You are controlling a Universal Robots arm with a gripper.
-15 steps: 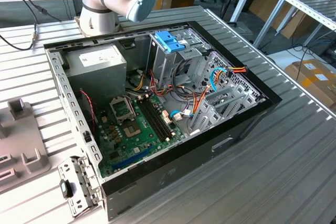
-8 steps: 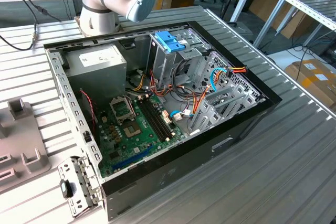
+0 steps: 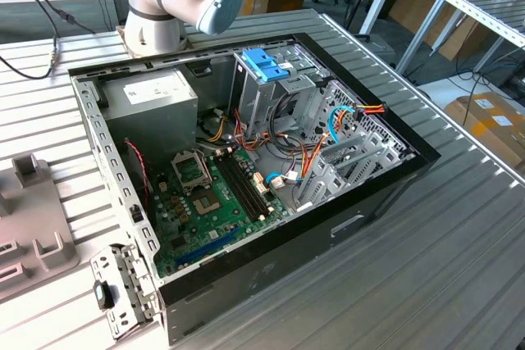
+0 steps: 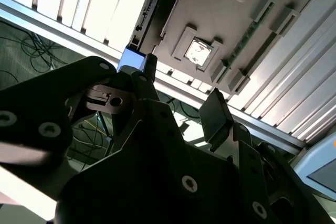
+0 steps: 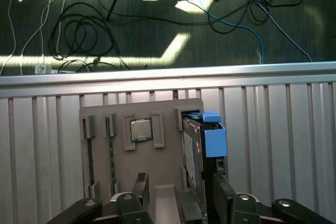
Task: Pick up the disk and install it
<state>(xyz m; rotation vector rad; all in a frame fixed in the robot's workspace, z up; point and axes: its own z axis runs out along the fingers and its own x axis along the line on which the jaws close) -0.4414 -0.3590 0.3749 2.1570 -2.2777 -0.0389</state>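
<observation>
Pickup is not yet made: the disk [image 5: 192,150] is seen standing on edge in the grey holder [image 5: 100,156], below the fingers of the gripper [image 5: 181,184], spread and empty. Installation into the open computer case [image 3: 369,211] is left undone. Contact at the disk's lower end is hidden.

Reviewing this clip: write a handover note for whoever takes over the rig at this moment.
The hand is open and holds nothing, with the fingers still above the disk.
The disk stands on edge in the grey holder tray, not lifted.
The computer case lies open on the table, with the drive cage inside.
Done: the hand is over the holder tray.
Left: the disk is not yet grasped or installed.
</observation>
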